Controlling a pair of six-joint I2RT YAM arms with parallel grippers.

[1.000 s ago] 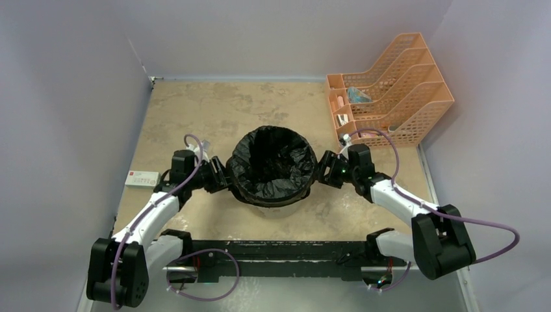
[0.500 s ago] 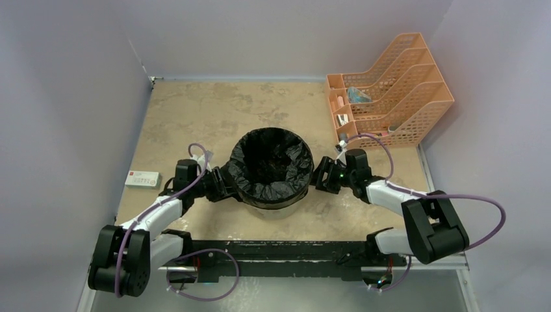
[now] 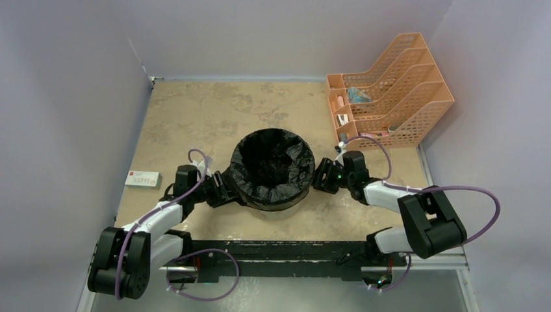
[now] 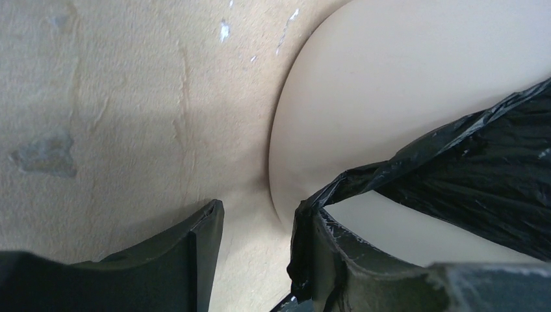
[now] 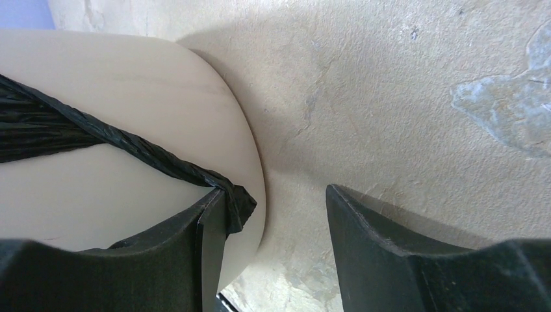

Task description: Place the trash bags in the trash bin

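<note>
Top ext. view: black trash bag (image 3: pixel 271 166) is seen mouth-up near the middle of the table (image 3: pixel 195 110), spread open, w/ its edge folded out and down all round over the container it lines. L gripper (image 3: pixel 224 188) is set low against the bag's left side and R gripper (image 3: pixel 323 179) against its right side; both arms are stretched low along the table.

L wrist view: cream trash bin (image 4: pixel 403 71) is shown standing on the table, smooth wall bare in its lower part. A strip of bag film is drawn taut across the wall and is hooked over the tip of the finger nearest the bin. L gripper (image 4: pixel 258 214) jaws are held apart; only table surface is seen between them, nothing is clamped.

R wrist view: same on the other side. A twisted bag edge is pulled across the bin wall (image 5: pixel 97 97) and is caught on the tip of the bin-side finger. R gripper (image 5: pixel 274 195) jaws are parted w/ bare table between, so no pinch is made; the bag is only snagged on one finger.

Elsewhere: orange mesh desk organiser (image 3: pixel 396 84) is placed at the far right corner, w/ small items in its front slots. A white box (image 3: pixel 142 179) w/ a red mark is laid at the table's left edge, well apart from the bin.
</note>
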